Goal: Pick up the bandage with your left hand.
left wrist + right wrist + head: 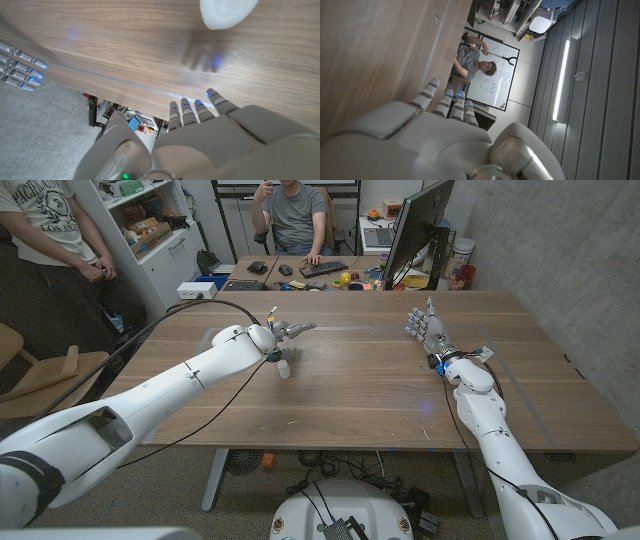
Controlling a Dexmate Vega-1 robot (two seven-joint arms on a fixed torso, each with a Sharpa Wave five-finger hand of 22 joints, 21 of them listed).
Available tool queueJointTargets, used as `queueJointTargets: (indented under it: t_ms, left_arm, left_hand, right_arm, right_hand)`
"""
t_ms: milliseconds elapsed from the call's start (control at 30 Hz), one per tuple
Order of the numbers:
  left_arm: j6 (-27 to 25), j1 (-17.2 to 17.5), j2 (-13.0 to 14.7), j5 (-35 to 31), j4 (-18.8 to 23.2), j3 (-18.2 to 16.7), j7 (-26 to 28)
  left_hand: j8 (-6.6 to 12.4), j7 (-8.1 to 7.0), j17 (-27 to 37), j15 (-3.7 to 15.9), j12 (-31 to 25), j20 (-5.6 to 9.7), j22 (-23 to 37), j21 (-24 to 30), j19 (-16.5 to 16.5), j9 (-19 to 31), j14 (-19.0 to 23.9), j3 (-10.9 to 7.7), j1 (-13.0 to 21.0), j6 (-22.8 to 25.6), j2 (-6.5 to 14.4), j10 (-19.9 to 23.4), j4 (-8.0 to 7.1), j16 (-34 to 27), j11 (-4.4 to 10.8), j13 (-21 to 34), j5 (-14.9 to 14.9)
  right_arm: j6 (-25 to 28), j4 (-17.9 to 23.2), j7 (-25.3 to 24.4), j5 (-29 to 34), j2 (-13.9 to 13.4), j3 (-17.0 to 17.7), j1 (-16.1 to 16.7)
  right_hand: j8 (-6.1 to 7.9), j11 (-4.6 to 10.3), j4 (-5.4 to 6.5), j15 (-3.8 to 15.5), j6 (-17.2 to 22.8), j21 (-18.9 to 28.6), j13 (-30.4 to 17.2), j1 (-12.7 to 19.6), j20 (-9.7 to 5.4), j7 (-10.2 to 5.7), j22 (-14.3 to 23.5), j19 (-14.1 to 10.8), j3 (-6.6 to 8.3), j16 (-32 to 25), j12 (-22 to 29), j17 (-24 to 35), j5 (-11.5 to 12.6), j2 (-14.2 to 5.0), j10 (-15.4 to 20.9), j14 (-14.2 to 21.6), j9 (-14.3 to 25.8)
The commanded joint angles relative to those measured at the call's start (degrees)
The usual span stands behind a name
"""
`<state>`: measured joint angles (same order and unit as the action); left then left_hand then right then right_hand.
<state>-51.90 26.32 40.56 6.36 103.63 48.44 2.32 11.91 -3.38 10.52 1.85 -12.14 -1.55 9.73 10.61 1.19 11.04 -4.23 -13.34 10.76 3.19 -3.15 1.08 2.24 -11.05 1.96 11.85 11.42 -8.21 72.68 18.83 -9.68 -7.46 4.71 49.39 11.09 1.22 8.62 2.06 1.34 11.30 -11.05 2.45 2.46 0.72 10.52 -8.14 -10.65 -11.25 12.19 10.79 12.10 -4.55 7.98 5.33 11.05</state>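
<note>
Small white bandage roll (284, 368) with no readable label, mid-table just beside the left hand (287, 331), fingers apart holding nothing, right hand (427, 330) open near the table's (350, 395) right edge, bare wood between.

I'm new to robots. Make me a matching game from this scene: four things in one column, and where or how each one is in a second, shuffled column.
Things:
1. left hand
2. right hand
3. bandage
4. keyboard

Places or states:
A. on the far desk, in front of a seated person
B. small and white, lying on the wooden table close to the left wrist
C. on the table's right side, fingers pointing up, holding nothing
D. fingers stretched out just beyond the bandage, holding nothing

Pairs: 1-D, 2-C, 3-B, 4-A
</note>
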Motion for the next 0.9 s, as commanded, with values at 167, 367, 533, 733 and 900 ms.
queueJointTargets:
  t_ms: [167,367,533,733,900]
  left_arm:
    - [-10.4,1.1,1.2,3.3,8.8,-0.6,0.5]
    - [-15.5,3.3,1.7,6.5,13.0,-2.8,3.2]
    - [-22.5,4.1,0.8,9.4,15.2,-4.1,5.6]
    - [-27.2,7.3,0.3,13.1,17.9,-7.5,9.3]
    - [-28.1,7.8,1.3,19.4,18.5,-8.2,14.2]
  left_hand:
    - [0.37,-0.3,0.2,-0.45,-0.5,-0.7,0.2,0.1,0.0,0.2,0.1,-0.27,0.9,0.3,-0.1,0.4,0.48,-0.5,0.24,0.2,0.0]
    - [0.34,-0.28,0.3,-0.17,-0.9,-1.41,0.2,0.4,0.9,0.2,2.7,-0.81,1.9,0.3,0.6,1.5,1.05,-1.3,0.56,0.3,0.0]
    - [2.82,0.49,1.1,0.84,-2.3,-3.78,0.5,1.8,5.8,1.1,8.4,-1.17,3.3,6.7,1.0,4.9,2.24,-3.1,1.61,1.0,0.0]
    - [3.53,-0.59,2.1,1.12,-3.6,-4.59,0.9,2.6,8.8,1.8,12.0,-1.25,3.9,7.6,1.1,8.2,2.82,-4.5,3.14,1.8,0.0]
    - [4.31,-1.46,2.9,1.43,-4.4,-6.02,1.3,3.9,12.4,2.3,14.0,-1.5,4.9,8.6,1.0,9.8,3.57,-5.6,3.45,2.6,0.1]
  right_arm:
    - [-0.6,-0.6,0.6,0.0,-0.3,0.1,0.1]
    - [-0.6,-0.8,1.1,-0.1,-0.7,0.0,0.1]
    - [-0.9,-1.0,2.0,-0.2,-1.0,-0.2,0.2]
    - [-1.0,-0.9,2.9,-0.3,-1.4,-0.5,0.3]
    - [-1.4,-0.9,3.5,-0.4,-1.6,-0.8,0.4]
  right_hand:
    - [0.33,0.12,-0.09,1.9,0.4,0.4,-0.3,0.0,0.28,-0.12,0.2,0.0,-0.56,-0.1,0.2,0.3,0.4,-0.56,0.3,0.2,0.1]
    - [0.32,0.09,-0.1,1.97,0.4,0.4,-0.3,0.0,0.28,-0.12,0.2,0.0,-0.57,-0.1,0.2,0.3,0.4,-0.59,0.4,0.2,0.1]
    - [0.32,0.1,-0.1,1.93,0.4,0.4,-0.3,0.0,0.31,-0.14,0.2,0.0,-0.58,-0.1,0.2,0.3,0.4,-0.61,0.4,0.2,0.1]
    - [0.32,0.17,-0.1,1.91,0.3,0.4,-0.3,0.0,0.31,-0.13,0.2,0.0,-0.59,-0.1,0.2,0.3,0.4,-0.64,0.3,0.2,0.1]
    - [0.31,0.07,-0.1,1.93,0.3,0.5,-0.3,0.0,0.29,-0.1,0.2,0.0,-0.6,-0.1,0.2,0.3,0.4,-0.67,0.4,0.1,0.1]
